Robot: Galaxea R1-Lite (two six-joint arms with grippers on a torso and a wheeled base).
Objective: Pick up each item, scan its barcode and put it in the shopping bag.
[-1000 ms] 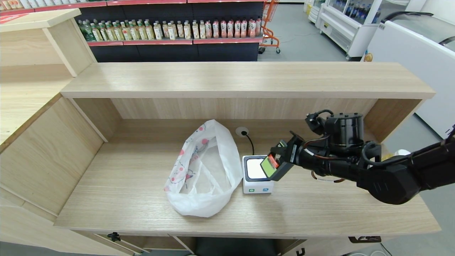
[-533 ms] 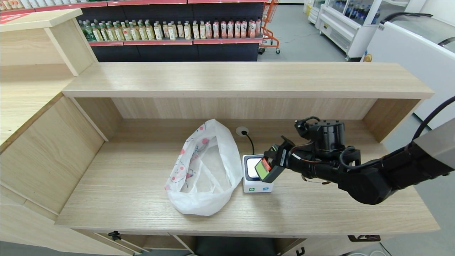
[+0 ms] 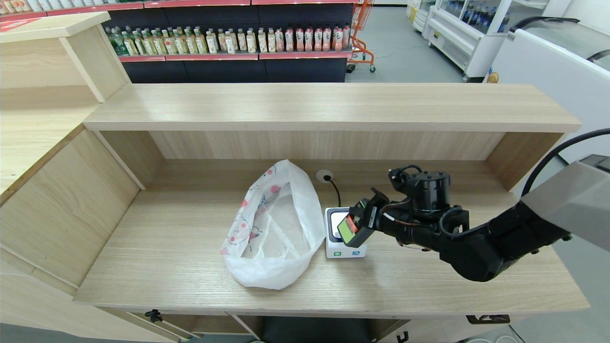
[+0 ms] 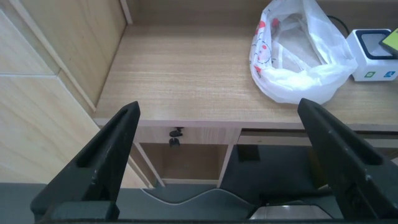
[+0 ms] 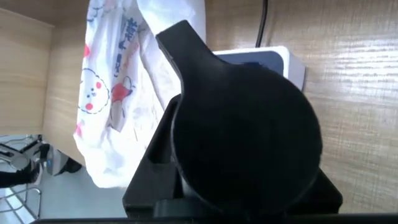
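- The small flat pack [image 3: 347, 229] was held above the desk [image 3: 167, 247], over the right part of the scanner [image 3: 344, 252], which stood just right of the shopping bag [image 3: 274, 228].
- The right gripper [image 3: 355, 224] had its jaws pinching the pack at its right, upper end, so the green face with its red patch was left bare.
- The pack looked light and fairly stiff, like a thin carton. Whether it was card or a soft pouch could not be told from here.
- Its printed skin looked smooth, so a pinch across the two broad faces near one end seemed the safest hold. A grip on the thin edges would likely have slipped or twisted.
- A hard squeeze might have dented it, and nothing suggested it was breakable.
- The pack hung tilted. Its long axis seemed to slant from a lower end near the scanner window up to the end in the jaws, roughly left-near to right-far.
- The green face pointed left and upward, towards the bag. The opposite face was turned away, and where the barcode sat could not be seen.
- The bag was thin, floppy plastic lying on its side, its mouth gaping up and towards the near edge. It would probably give way under any push.
- The left gripper [image 4: 217, 118] hung off the near left edge of the desk, jaws spread wide and holding nothing.
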